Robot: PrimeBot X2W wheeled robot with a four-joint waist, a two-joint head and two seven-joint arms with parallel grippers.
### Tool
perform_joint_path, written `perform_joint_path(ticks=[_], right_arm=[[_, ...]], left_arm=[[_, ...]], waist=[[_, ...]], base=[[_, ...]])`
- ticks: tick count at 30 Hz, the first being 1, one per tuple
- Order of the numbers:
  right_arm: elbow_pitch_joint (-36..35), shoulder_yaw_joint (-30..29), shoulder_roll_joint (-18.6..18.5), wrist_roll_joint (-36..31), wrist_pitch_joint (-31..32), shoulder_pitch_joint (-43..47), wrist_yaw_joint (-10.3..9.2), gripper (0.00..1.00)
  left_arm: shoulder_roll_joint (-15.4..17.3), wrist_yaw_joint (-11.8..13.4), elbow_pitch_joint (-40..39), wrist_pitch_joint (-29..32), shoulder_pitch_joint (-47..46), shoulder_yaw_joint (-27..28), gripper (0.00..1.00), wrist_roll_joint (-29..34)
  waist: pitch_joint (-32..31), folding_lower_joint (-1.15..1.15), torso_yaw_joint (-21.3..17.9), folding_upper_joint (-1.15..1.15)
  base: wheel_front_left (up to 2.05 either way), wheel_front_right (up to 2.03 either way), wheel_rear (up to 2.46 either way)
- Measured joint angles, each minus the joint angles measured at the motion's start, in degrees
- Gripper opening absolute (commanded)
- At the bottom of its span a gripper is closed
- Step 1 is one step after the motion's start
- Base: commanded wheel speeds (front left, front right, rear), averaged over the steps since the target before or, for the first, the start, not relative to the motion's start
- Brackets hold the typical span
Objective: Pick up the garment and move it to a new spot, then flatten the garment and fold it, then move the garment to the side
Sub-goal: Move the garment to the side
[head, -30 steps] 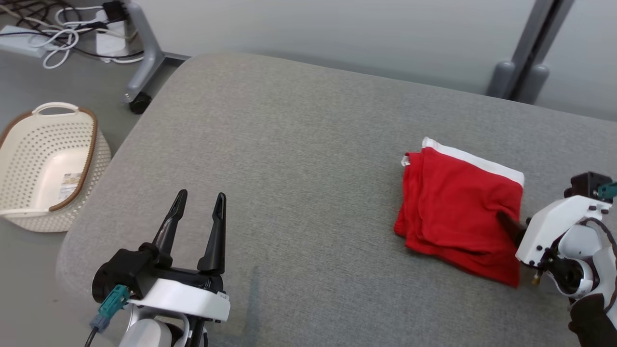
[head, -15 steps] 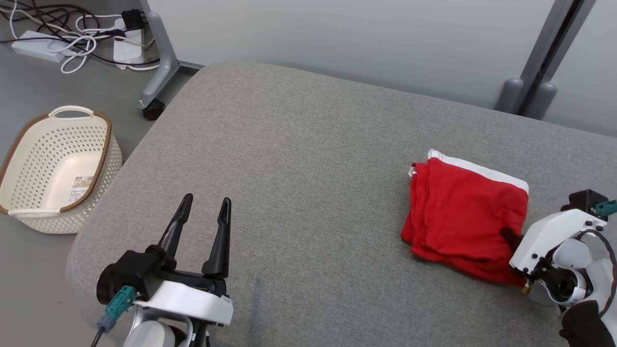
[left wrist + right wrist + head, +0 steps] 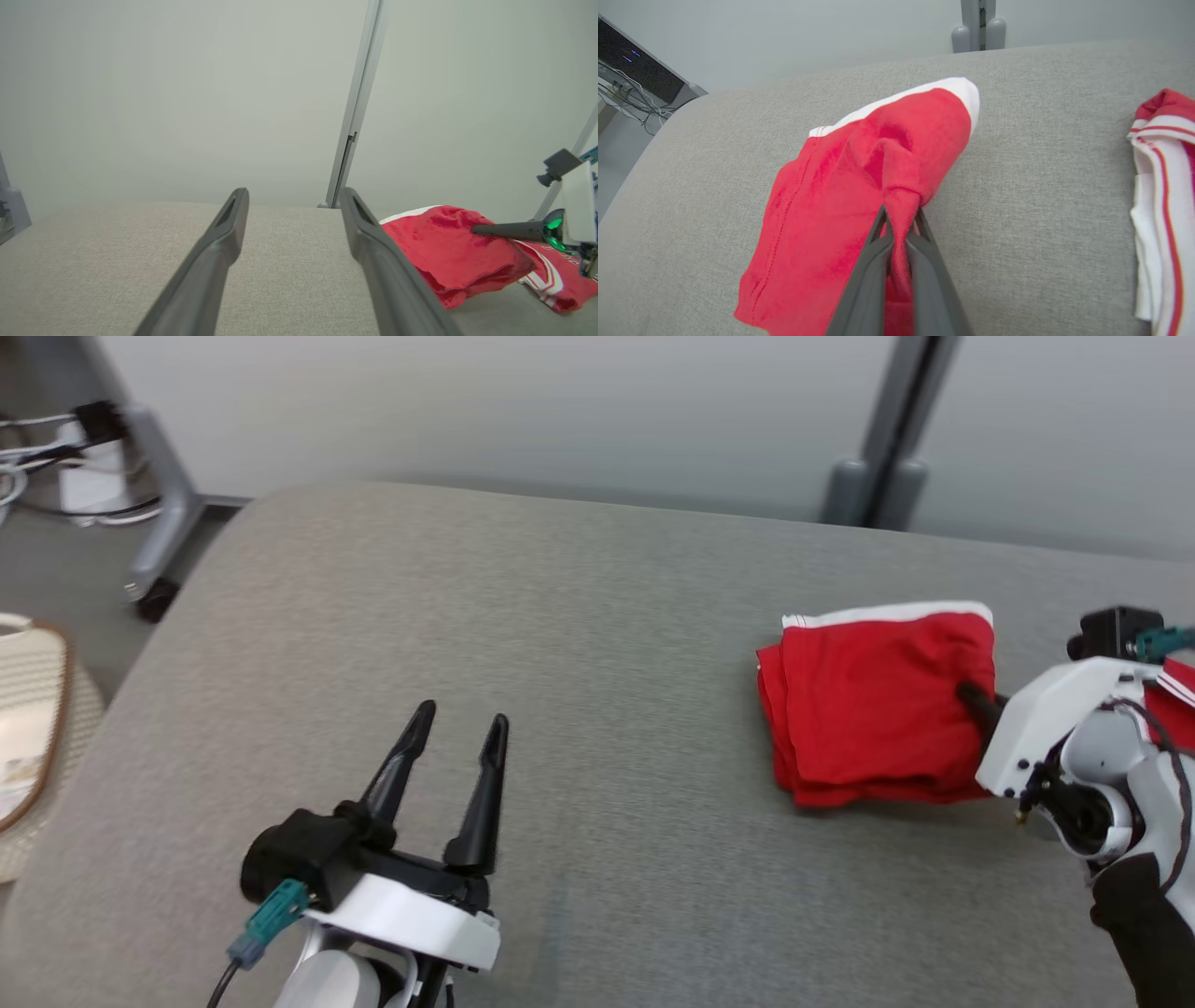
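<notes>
On the right side of the desk (image 3: 560,616): the folded red garment (image 3: 868,709) is held up here by the right gripper, with a white band along its far edge.
Right end effector (image 3: 900,213): closed tight, pinching a bunched-up edge of the garment.
Left end effector (image 3: 462,714): fingers spread apart, holding nothing, over the grey desk.
Striped cloth (image 3: 1157,186): red and white, near the garment, not touching it.

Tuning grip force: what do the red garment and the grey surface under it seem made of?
The red garment: soft matte knit, probably cotton jersey; bunches into folds where the right gripper pinches it. The grey surface: woven upholstery-like fabric, heathered weave, rounded edge.
</notes>
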Motion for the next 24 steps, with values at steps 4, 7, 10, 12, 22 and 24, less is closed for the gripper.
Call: perform_joint_path(ticks=[4,7,10,12,22,24], right_arm=[[-2.38,2.89,-1.49,-0.18,1.26,-2.77,0.00,0.00],[-4.44,5.55,-3.03,-0.08,1.91,-4.66,0.00,0.00],[-6.05,7.72,-5.24,-0.04,1.63,-7.48,0.00,0.00],[-6.50,8.59,-6.79,0.00,1.23,-9.32,0.00,0.00],[-4.80,9.71,-17.94,1.83,0.86,-15.25,0.01,0.00],[-4.37,9.59,-18.98,2.05,0.87,-15.38,0.01,0.00]], left_arm=[[-0.24,-0.27,-1.20,1.05,-1.17,-2.32,1.00,0.00],[-0.34,-0.45,-1.90,1.57,-2.54,-3.22,1.00,0.09],[-0.13,-0.68,-2.33,2.34,-4.18,-3.91,1.00,0.58],[0.24,-0.70,-2.59,2.74,-5.24,-4.24,1.00,0.79],[2.82,-0.86,-4.67,5.34,-8.64,-4.85,1.00,2.31],[3.07,-0.85,-4.83,5.36,-8.71,-4.80,1.00,2.37]], waist=[[0.97,0.00,-4.77,0.00],[2.13,0.00,-8.48,0.00],[3.87,0.00,-11.92,0.00],[5.51,0.00,-13.78,0.00],[16.36,0.00,-19.24,0.00],[17.08,0.00,-19.53,0.00]], base=[[0.00,0.00,0.00],[0.00,0.00,0.00],[0.00,0.00,0.00],[0.00,0.00,0.00],[0.00,0.00,0.00],[0.00,0.00,0.00]])
